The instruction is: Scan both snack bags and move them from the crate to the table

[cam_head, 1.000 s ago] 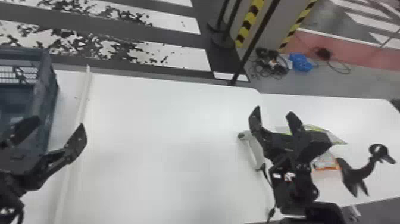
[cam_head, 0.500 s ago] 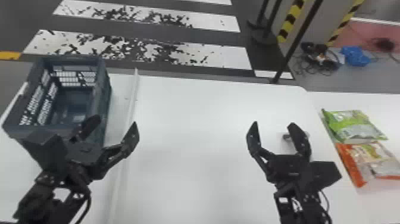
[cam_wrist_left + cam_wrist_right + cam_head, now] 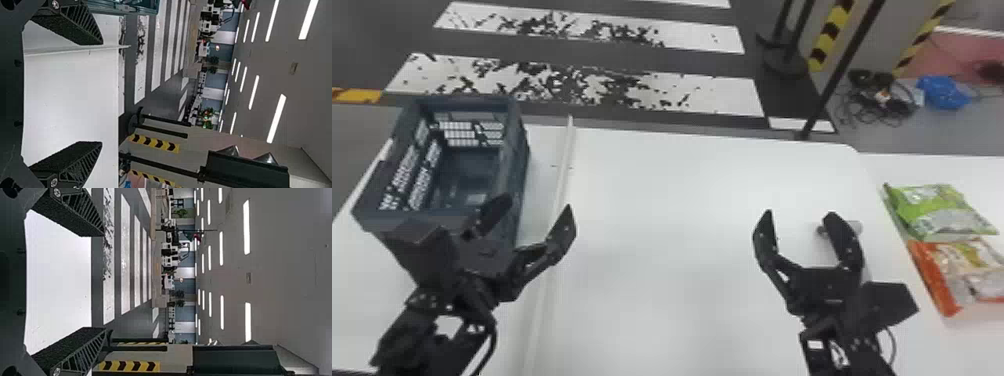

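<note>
Taking the head view as a clock dial, find both bags lying flat on the side table (image 3: 922,167): the green bag (image 3: 934,205) at three o'clock, and the orange bag (image 3: 969,270) between three and four, just beside the green one. See the crate (image 3: 524,145) at nine o'clock, standing on the main table (image 3: 662,305); can look down into it through the open top. Between the crate and the dial's middle, note a long white strip (image 3: 563,165), running from ten o'clock down to seven. Find the left gripper (image 3: 534,207) also near nine o'clock, at the crate's near corner; cannot tell whether touching it or not. See it spread widely open, having hold of nothing, and confirm the same wide gap in the left wrist view. Find the right gripper (image 3: 799,216) between three and four o'clock, over the main table and apart from the bags, likewise widely open and gripping nothing. Behind one of its fingers, notice a pale object (image 3: 855,227), mostly hidden and hard to name with certainty.
</note>
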Available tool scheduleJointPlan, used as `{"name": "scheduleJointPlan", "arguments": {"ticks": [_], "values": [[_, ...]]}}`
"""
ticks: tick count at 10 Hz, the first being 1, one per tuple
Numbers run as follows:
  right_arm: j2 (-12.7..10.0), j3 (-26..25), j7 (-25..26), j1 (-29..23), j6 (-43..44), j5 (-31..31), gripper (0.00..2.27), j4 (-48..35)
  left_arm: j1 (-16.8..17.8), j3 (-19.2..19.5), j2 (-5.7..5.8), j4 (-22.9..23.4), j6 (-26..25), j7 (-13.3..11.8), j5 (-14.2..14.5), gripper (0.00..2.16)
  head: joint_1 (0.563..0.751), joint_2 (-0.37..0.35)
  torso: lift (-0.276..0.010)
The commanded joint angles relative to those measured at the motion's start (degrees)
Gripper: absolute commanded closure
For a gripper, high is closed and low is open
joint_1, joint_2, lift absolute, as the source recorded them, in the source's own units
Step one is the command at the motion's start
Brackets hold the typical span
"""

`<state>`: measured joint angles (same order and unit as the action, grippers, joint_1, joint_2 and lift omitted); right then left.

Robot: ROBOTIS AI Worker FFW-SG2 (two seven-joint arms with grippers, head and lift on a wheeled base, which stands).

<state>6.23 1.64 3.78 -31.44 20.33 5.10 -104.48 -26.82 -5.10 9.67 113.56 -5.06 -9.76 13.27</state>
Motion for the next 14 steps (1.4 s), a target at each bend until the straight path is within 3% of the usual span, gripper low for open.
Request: {"name": "scheduleJointPlan", "arguments": {"ticks": [1,14], "values": [[0.0,-0.1,0.0,-0.2,0.1,0.3,0.07,0.0,-0.2,0.0,-0.01,0.1,0.0,0.0,0.0,0.09,0.695,-0.116,-0.088],[0.1,-0.1,0.8,-0.4,-0.1,0.3,0.08,-0.1,-0.2,-0.1,0.08,0.4,-0.2,-0.1,-0.1,0.09,0.695,-0.121,-0.088]]}}
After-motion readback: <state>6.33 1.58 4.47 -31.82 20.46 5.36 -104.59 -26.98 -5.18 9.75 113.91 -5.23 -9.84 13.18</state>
